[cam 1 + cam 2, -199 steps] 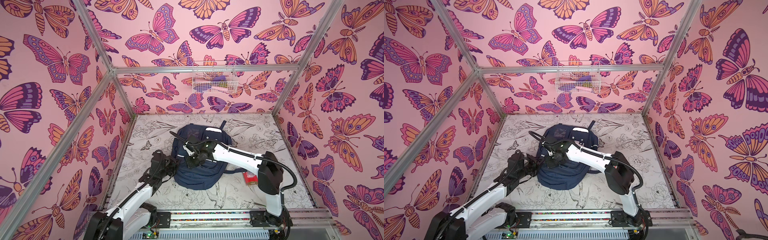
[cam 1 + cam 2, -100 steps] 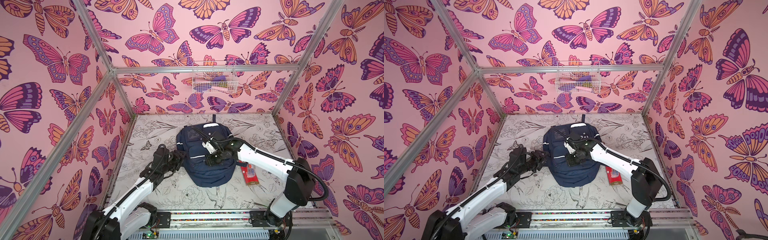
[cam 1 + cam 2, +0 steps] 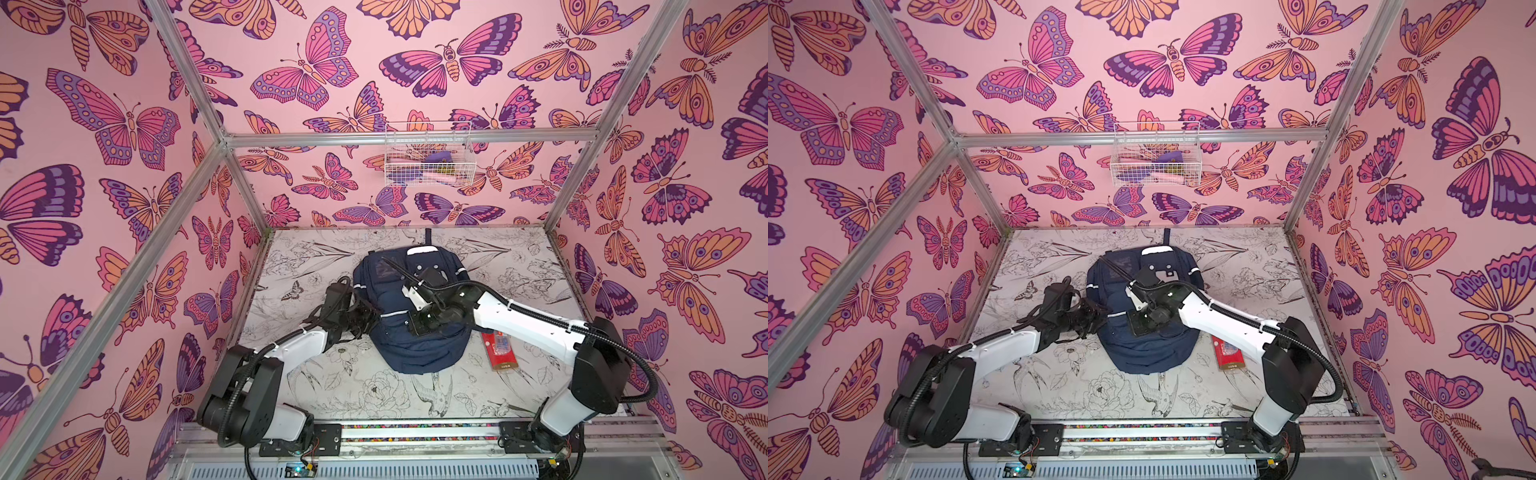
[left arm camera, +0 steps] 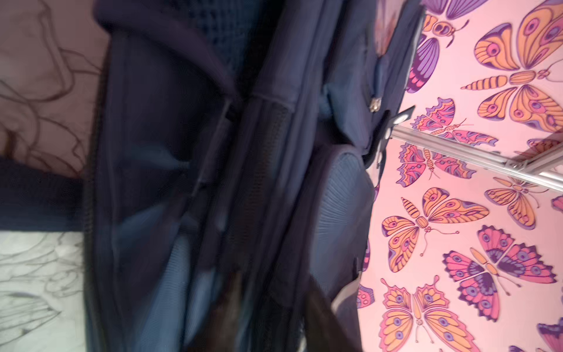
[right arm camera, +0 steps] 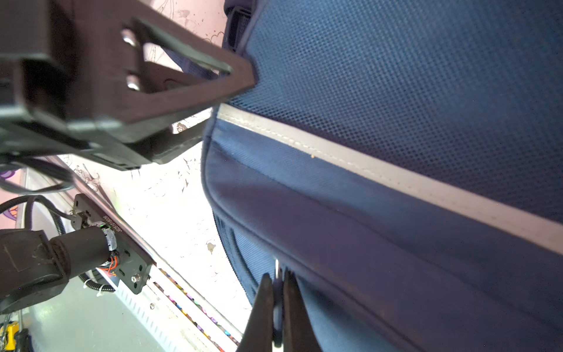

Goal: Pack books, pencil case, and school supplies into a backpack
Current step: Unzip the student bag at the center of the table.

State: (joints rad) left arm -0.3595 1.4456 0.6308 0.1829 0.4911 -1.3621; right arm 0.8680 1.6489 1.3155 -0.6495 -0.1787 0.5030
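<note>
The navy backpack (image 3: pixel 419 353) (image 3: pixel 1150 353) lies in the middle of the table, white tab toward the back wall. My left gripper (image 3: pixel 372 318) (image 3: pixel 1100 318) is at its left side. In the blurred left wrist view its dark fingers (image 4: pixel 320 320) sit either side of a fold of backpack (image 4: pixel 152 152) fabric. My right gripper (image 3: pixel 413 328) (image 5: pixel 277 280) rests on the front of the backpack (image 5: pixel 396 122), shut on a thin metal zipper pull (image 5: pixel 276 268). A flat red packet (image 3: pixel 500 351) (image 3: pixel 1229 353) lies on the table right of the backpack. The books are out of view.
A white wire basket (image 3: pixel 428 160) (image 3: pixel 1156 160) with small items hangs on the back wall. Butterfly-patterned walls close in the table on three sides. The arm bases and a rail (image 3: pixel 415 432) run along the front edge.
The backpack has slid right and toward the back. My right arm swung right with it. My left gripper opened, and is closing again at the backpack's side.
</note>
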